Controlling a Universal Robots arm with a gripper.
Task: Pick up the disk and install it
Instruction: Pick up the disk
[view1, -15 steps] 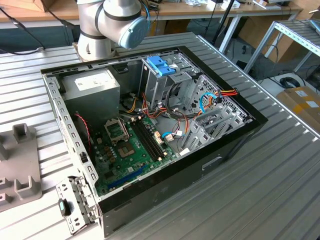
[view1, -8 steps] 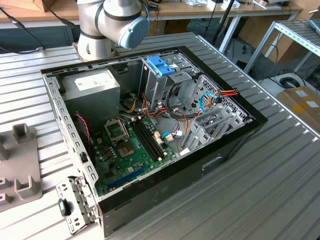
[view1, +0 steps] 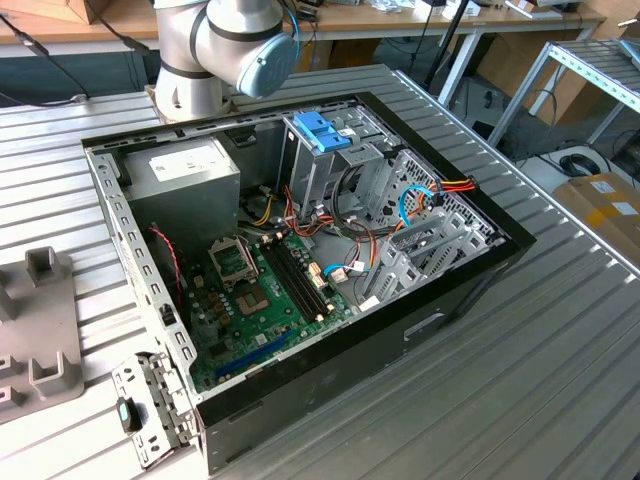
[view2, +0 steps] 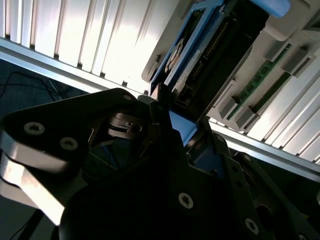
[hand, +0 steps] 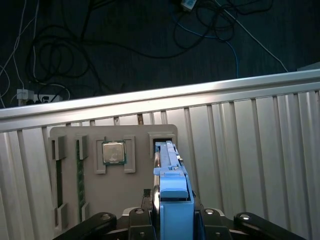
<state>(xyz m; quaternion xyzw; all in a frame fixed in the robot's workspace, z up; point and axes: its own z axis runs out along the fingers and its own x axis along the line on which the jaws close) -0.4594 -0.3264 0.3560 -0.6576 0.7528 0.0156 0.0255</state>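
Note:
The disk (hand: 172, 192) stands on edge with its blue plastic frame toward the camera. Its far end sits at a slot in a grey holder tray (hand: 100, 200). In the second wrist view the disk (view2: 215, 55) shows its dark underside and blue frame edge above the same tray (view2: 295, 30). My gripper (hand: 172, 214) has a dark finger pressed against each side of the blue frame, shut on the disk. In the second wrist view, the gripper (view2: 175, 125) fingers meet the blue frame. The arm (view1: 225, 45) rises out of the exterior view at the top.
An open computer case (view1: 300, 250) lies on the ribbed metal table (view1: 540, 380), with a blue-latched drive cage (view1: 322, 130), a grey power supply box (view1: 185, 170) and a motherboard (view1: 260, 290). The tray also holds a processor chip (hand: 113, 152) and memory sticks (hand: 59, 182). Cables lie on the floor beyond the table edge (hand: 150, 97).

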